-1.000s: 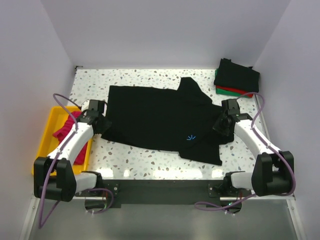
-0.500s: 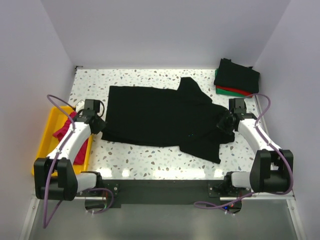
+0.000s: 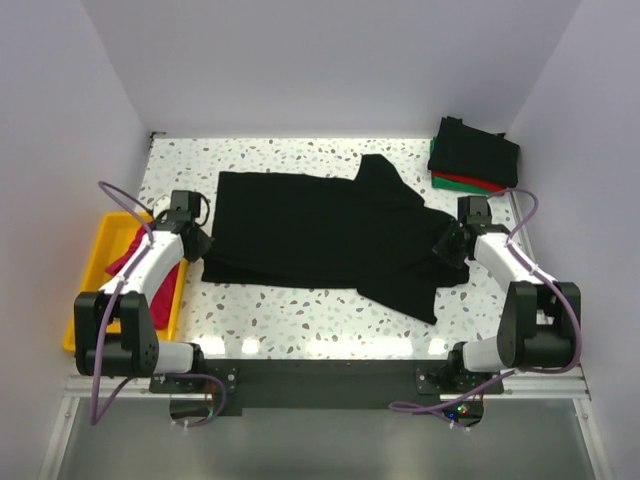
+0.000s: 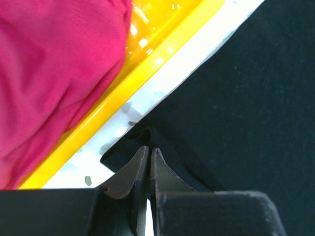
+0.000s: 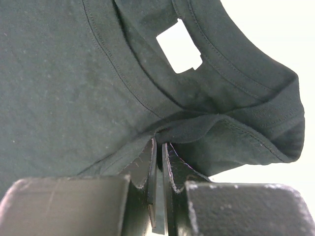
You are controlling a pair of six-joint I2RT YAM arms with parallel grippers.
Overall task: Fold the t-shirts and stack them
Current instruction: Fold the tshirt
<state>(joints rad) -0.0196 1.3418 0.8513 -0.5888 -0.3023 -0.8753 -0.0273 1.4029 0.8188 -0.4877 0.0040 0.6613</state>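
A large black t-shirt (image 3: 320, 235) lies spread across the middle of the table. My left gripper (image 3: 198, 243) is shut on its left edge; the left wrist view shows the fingertips (image 4: 142, 155) pinching a fold of black cloth (image 4: 246, 98). My right gripper (image 3: 448, 244) is shut on the shirt's right end by the collar, just below the white neck tag (image 5: 179, 46); black cloth (image 5: 74, 73) fills the right wrist view. A magenta-pink shirt (image 3: 126, 262) lies crumpled in the yellow tray, also seen from the left wrist (image 4: 54, 73). A folded stack (image 3: 473, 155) sits back right: black on top, red and green edges under it.
The yellow plastic tray (image 3: 98, 262) sits at the table's left edge, right beside my left gripper; its rim shows in the left wrist view (image 4: 147, 54). White walls close in the table at the back and on both sides. Speckled tabletop (image 3: 300, 320) shows in front of the shirt.
Both grippers have shifted slightly outward and toward the back, still shut on the black shirt. The shirt's near edge has drawn back from the front.
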